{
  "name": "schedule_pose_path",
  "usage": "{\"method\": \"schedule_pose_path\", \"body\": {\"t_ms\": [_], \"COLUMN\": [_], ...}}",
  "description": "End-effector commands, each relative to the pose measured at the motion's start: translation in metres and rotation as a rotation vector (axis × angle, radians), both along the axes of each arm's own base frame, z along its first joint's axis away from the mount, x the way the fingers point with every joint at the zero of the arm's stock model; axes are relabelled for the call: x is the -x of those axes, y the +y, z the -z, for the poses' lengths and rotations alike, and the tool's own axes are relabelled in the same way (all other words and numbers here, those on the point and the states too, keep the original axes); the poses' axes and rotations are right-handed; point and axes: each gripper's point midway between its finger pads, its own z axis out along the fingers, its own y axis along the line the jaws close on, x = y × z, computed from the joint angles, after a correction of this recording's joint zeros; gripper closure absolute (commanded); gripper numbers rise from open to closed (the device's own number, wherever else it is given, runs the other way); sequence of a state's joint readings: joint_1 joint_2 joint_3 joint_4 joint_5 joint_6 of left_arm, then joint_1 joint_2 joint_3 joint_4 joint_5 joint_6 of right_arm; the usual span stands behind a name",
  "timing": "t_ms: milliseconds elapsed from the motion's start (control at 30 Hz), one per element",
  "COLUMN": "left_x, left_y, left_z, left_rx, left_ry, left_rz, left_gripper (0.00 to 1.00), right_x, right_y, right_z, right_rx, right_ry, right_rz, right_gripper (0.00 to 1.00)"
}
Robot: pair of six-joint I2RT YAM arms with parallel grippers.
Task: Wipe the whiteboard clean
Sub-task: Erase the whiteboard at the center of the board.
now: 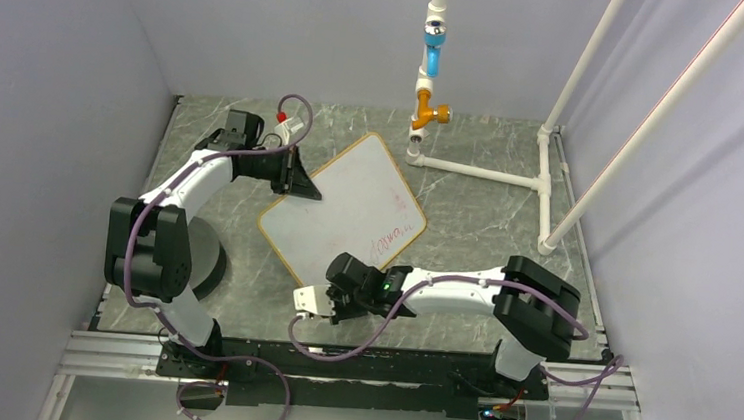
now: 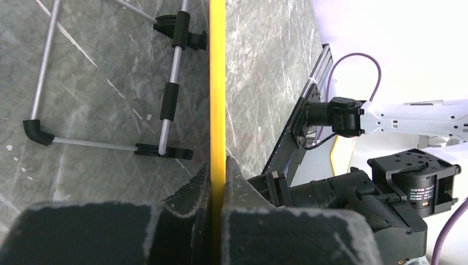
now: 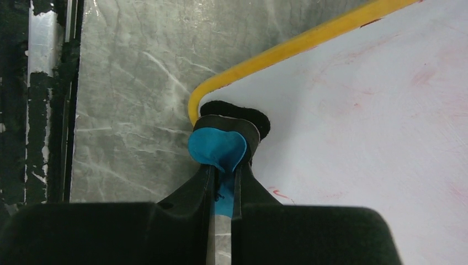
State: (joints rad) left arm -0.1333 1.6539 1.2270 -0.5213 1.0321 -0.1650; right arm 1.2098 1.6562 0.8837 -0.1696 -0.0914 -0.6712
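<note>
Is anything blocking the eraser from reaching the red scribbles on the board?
Nothing visible does. The right gripper holds the eraser at the whiteboard corner, and only open board surface lies between it and the red writing.

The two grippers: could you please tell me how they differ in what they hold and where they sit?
The left gripper is shut on the yellow frame of the whiteboard; the right gripper is shut on the eraser. The left gripper grips the board's far-left edge; the right gripper is at its near corner, with the eraser's pad on the white surface. Both are closed on something.
</note>
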Motion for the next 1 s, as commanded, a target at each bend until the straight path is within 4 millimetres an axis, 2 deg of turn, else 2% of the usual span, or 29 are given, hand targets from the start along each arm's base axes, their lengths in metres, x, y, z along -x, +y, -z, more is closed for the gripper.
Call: {"method": "schedule_pose_path", "body": {"t_ms": [0, 133, 400, 533, 633, 833, 967], "left_x": [0.009, 0.01, 0.01, 0.01, 0.01, 0.011, 0.011], "left_y": [-0.011, -0.011, -0.011, -0.011, -0.011, -0.011, -0.012], "left_z": [-0.026, -0.027, -0.028, -0.027, -0.028, -0.029, -0.03], "left_rx": [0.105, 0.11, 0.112, 0.112, 0.113, 0.114, 0.115], "left_ry": [-0.043, -0.044, -0.047, -0.043, -0.044, -0.046, -0.052], "left_rz": [0.083, 0.087, 0.089, 0.087, 0.086, 0.085, 0.086], "left_gripper": [1.0, 1.0, 1.0, 1.0, 1.0, 1.0, 1.0], "right_x": [-0.033, -0.06, -0.101, -0.111, -0.096, -0.02, 0.007], "right_y": [-0.017, -0.034, -0.068, -0.071, -0.06, -0.009, 0.016], "right_z": [0.01, 0.002, -0.002, -0.009, -0.01, -0.011, -0.011], "right_rx": [0.086, 0.079, 0.112, 0.092, 0.067, 0.029, 0.024], "right_ry": [-0.091, -0.091, -0.117, -0.126, -0.075, 0.032, 0.039], "right_rz": [0.081, 0.167, 0.299, 0.337, 0.293, 0.039, -0.034], "right_gripper": [1.0, 1.0, 1.0, 1.0, 1.0, 1.0, 1.0]}}
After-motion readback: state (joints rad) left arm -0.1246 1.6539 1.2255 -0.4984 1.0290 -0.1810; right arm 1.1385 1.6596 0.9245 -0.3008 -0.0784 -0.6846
